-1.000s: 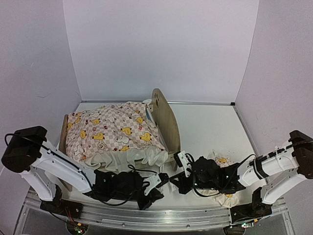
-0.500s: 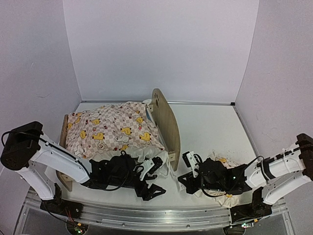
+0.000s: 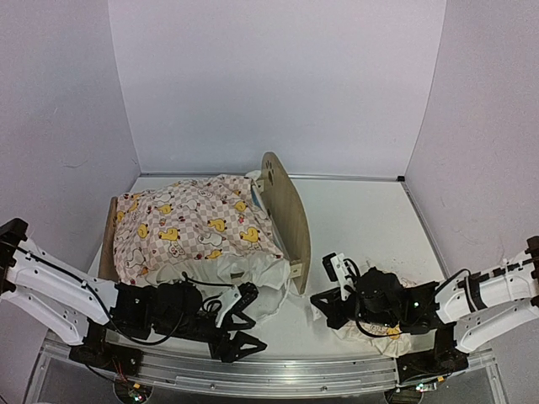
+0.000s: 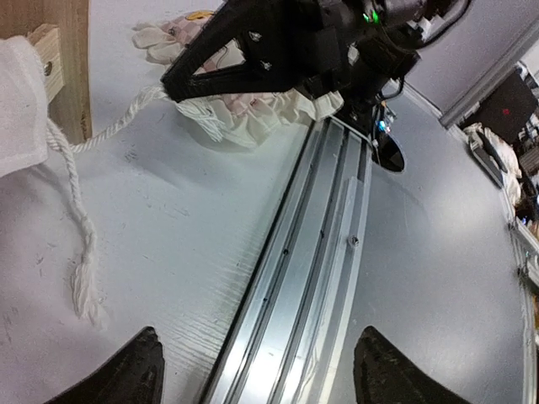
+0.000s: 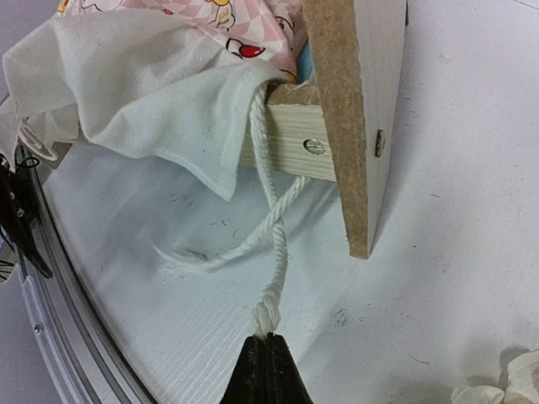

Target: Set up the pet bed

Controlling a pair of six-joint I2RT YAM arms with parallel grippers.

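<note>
1. Pet bed: I see it on the left half of the table, footboard to the left and rounded headboard to the right. It stands upright on its legs.

2. Quilt: it is draped over the bed frame. Its white frilled edge hangs over the near side rail, down to the table.

3. Rope: a white twisted cord comes out at the near headboard corner, beside the screwed side rail. 1 strand runs down to the right gripper. The other strand ends in a frayed tip lying loose on the table.

4. Right gripper: its fingers are pressed together, pinching the end of the rope. It sits low over the table, just in front of the headboard.

5. Left gripper: its 2 fingers are spread wide with nothing between them. It is low, near the aluminium rail at the table's near edge and apart from the quilt.

6. Pillow: it lies on the table under the right arm, well clear of the bed.
</note>
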